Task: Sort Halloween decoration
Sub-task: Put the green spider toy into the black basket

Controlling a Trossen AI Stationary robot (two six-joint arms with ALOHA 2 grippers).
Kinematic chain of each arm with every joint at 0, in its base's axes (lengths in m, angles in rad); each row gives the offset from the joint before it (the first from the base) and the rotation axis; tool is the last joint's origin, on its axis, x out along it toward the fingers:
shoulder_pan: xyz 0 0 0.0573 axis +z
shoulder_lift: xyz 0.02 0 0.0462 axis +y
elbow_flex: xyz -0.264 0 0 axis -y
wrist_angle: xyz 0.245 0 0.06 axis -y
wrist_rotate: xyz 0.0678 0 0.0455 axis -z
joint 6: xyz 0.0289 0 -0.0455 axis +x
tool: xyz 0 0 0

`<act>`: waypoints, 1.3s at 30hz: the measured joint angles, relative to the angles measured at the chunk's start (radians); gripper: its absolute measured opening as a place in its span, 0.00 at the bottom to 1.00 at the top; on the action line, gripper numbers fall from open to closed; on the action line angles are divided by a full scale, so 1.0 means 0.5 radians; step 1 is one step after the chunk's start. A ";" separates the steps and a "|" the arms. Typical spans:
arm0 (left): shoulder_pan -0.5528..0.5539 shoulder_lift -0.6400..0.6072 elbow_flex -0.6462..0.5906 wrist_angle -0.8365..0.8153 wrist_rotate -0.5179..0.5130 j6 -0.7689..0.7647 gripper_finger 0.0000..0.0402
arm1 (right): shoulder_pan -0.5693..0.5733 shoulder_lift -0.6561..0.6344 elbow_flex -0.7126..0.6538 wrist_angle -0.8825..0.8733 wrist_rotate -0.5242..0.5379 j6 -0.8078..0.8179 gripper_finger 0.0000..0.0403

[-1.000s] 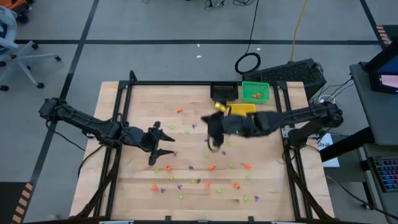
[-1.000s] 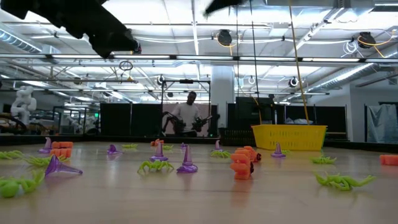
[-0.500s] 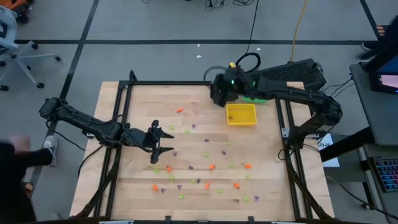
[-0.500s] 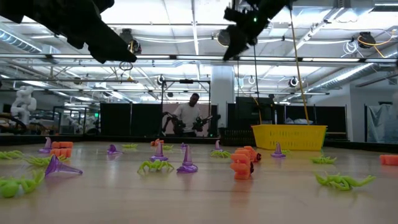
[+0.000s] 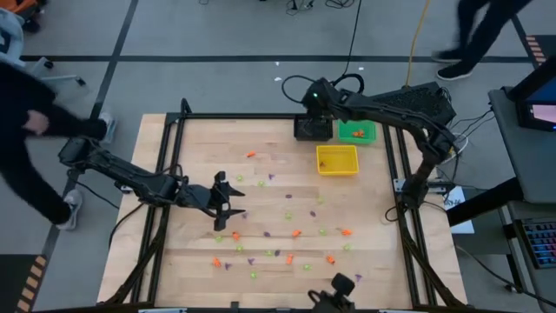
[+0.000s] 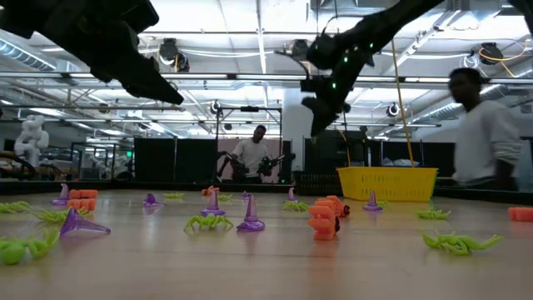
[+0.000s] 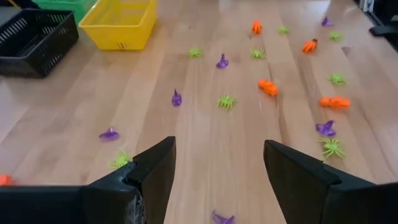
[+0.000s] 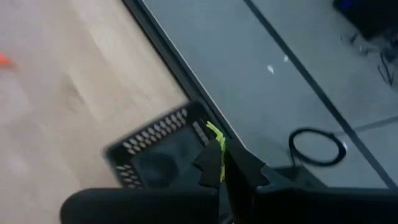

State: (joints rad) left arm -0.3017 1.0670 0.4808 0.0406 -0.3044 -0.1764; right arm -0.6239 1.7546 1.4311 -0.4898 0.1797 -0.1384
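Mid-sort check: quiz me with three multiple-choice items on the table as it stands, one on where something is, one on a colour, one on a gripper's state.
1. Where is the right gripper?
A. Above the black bin at the table's far edge
B. Low over the table's middle
C. Parked beside the left arm

2. What colour is the trinket pinched in the right gripper?
A. Orange
B. Purple
C. Light green

3. How does the left gripper stand?
A. Shut on a purple hat
B. Open and empty above the table
C. Shut and empty

Answers:
1 A: the high view shows it over the black bin, next to the green bin.
2 C: a light-green trinket sticks out between its fingertips in the right wrist view.
3 B: its fingers are spread with only the bare table between them.
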 joint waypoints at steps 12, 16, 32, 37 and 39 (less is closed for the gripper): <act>0.000 0.026 0.000 0.009 -0.009 0.002 0.60 | -0.088 0.218 0.000 -0.042 0.016 0.019 0.00; 0.000 0.026 0.000 0.009 -0.010 0.002 0.60 | -0.084 0.229 0.000 -0.057 0.016 0.057 0.00; 0.000 0.026 0.001 0.008 -0.012 0.002 0.60 | -0.071 0.299 0.000 -0.282 0.012 0.549 0.00; 0.000 0.026 0.001 0.008 -0.014 0.015 0.60 | -0.071 0.380 0.000 -0.308 0.015 0.582 0.00; 0.000 0.026 0.001 0.008 -0.018 0.016 0.60 | -0.070 0.385 0.000 -0.302 0.063 0.610 0.01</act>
State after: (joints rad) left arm -0.3016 1.0798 0.4812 0.0446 -0.3136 -0.1684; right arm -0.6590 1.9469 1.4311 -0.6407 0.2110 0.1667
